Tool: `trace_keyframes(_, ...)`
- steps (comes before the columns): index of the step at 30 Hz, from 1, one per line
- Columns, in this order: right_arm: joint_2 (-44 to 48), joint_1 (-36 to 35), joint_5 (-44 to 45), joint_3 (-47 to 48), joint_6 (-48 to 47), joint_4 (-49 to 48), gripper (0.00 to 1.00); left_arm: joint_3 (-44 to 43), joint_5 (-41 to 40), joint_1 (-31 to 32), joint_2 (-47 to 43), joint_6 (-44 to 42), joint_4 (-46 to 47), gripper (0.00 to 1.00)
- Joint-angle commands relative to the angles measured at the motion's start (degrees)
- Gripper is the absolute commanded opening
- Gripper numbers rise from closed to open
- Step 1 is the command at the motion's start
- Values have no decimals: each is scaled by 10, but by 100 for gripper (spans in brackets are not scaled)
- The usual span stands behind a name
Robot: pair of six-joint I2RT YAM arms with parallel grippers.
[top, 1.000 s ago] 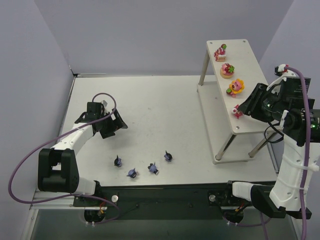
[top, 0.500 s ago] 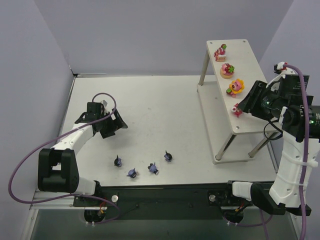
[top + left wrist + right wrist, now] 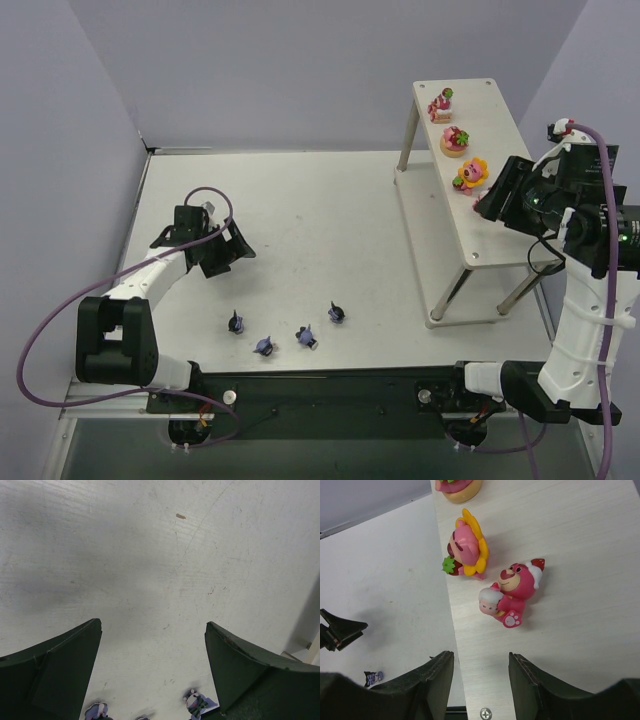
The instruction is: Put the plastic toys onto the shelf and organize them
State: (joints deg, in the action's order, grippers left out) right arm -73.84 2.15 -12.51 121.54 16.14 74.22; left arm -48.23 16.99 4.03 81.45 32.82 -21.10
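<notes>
The off-white shelf [image 3: 492,125] stands at the right. On its top board sit a red cake toy [image 3: 440,103], a tart toy [image 3: 455,140] and a yellow flower toy [image 3: 472,174]. My right gripper [image 3: 489,203] hovers over the board and hides the fourth toy from above. In the right wrist view that pink bear toy [image 3: 513,596] stands free on the shelf [image 3: 570,535] next to the flower toy [image 3: 468,548], just ahead of my open right gripper [image 3: 481,656]. Several dark blue-purple toys [image 3: 306,337] lie on the table near the front. My left gripper [image 3: 222,256] is open above bare table.
The shelf's lower board [image 3: 430,235] and slim legs reach down to the white tabletop [image 3: 320,230]. Three dark toys [image 3: 198,701] show at the bottom edge of the left wrist view, just behind my left gripper [image 3: 152,625]. Purple walls close in the left and back.
My right gripper's jaws have spread apart and let go of the pink bear, which now stands on the top board. The right wrist shifted slightly toward the back. The left arm has not moved.
</notes>
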Motion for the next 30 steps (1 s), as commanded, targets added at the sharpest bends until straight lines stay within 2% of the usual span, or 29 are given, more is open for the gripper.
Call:
trace_keyframes(1, 0, -6, 0, 4, 6, 92, 48, -2, 8, 1, -2, 4, 23, 95)
trace_keyframes(6, 17, -7, 60, -3, 23, 74, 48, 0, 8, 2, -4, 5, 24, 95)
trace_keyframes(11, 41, 0, 123, -32, 65, 2, 47, -1, 8, 2, -6, 5, 23, 95)
trace_keyframes(19, 39, 33, 55, -76, 120, -96, 48, -4, 9, 2, -10, 5, 21, 95)
trace_keyframes(26, 42, 136, -12, -112, 163, -160, 50, -7, 9, 2, -9, 4, 19, 95)
trace_keyframes(30, 39, 165, -73, -137, 186, -194, 49, -10, 8, 2, -7, 4, 19, 95)
